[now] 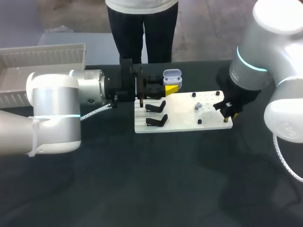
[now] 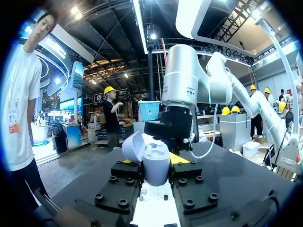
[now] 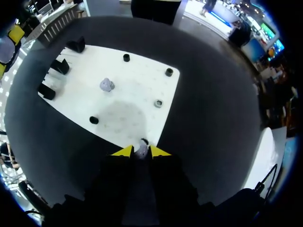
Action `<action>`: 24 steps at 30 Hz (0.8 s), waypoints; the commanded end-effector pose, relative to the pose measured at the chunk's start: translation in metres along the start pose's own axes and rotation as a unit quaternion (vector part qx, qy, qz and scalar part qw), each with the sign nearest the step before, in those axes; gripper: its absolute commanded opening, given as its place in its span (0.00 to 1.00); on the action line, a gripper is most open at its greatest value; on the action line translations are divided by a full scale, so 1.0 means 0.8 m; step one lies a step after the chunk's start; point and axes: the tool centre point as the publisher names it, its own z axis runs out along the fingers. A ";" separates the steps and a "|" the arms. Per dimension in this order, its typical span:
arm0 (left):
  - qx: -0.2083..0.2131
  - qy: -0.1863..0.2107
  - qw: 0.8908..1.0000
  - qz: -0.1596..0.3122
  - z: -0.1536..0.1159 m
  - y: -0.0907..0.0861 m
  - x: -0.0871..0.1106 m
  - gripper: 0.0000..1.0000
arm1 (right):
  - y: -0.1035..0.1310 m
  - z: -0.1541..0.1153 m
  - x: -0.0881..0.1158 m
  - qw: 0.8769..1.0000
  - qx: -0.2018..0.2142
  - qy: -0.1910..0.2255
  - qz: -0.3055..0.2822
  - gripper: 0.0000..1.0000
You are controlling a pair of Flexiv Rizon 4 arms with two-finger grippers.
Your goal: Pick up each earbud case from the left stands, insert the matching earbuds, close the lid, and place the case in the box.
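A pale lavender earbud case [image 1: 172, 75] with its lid up is held over the far left of the white board [image 1: 182, 113], and my left gripper [image 1: 169, 86] is shut on it. In the left wrist view the case [image 2: 154, 158] sits upright between the fingers of my left gripper [image 2: 155, 172]. My right gripper [image 1: 228, 115] is at the board's near right corner. In the right wrist view, my right gripper [image 3: 141, 152] has a small pale earbud [image 3: 141, 149] pinched between its tips at the board's edge. Another earbud [image 3: 106, 85] stands on the board [image 3: 137, 90].
Three black stands [image 1: 156, 105] [image 1: 156, 120] sit on the board's left part, and several small black pegs [image 3: 169, 72] dot its right part. A white ribbed box [image 1: 42, 59] lies at the back left. Dark table [image 1: 156, 179] surrounds the board.
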 end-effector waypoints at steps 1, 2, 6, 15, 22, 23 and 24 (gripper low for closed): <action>-0.003 -0.002 1.000 0.002 0.000 -0.002 0.001 0.00 | 0.006 -0.048 0.003 1.000 0.003 0.011 -0.001 0.00; -0.003 -0.002 1.000 0.002 0.000 -0.002 0.001 0.00 | 0.009 -0.058 0.002 1.000 0.006 0.018 -0.003 0.00; -0.003 -0.002 1.000 0.002 0.000 -0.002 0.001 0.00 | 0.021 -0.095 -0.005 0.999 0.010 0.031 -0.010 0.00; -0.003 -0.002 1.000 0.002 0.000 -0.002 0.001 0.00 | 0.046 -0.164 -0.025 0.999 0.027 0.023 -0.007 0.00; -0.003 -0.002 1.000 0.002 0.000 -0.002 0.001 0.00 | 0.053 -0.174 -0.031 0.999 0.030 0.019 0.005 0.00; -0.003 -0.002 1.000 0.002 0.000 -0.002 0.001 0.00 | 0.053 -0.174 -0.031 0.999 0.030 0.019 0.005 0.00; -0.003 -0.002 1.000 0.002 0.000 -0.002 0.001 0.00 | 0.053 -0.174 -0.031 0.999 0.030 0.019 0.005 0.00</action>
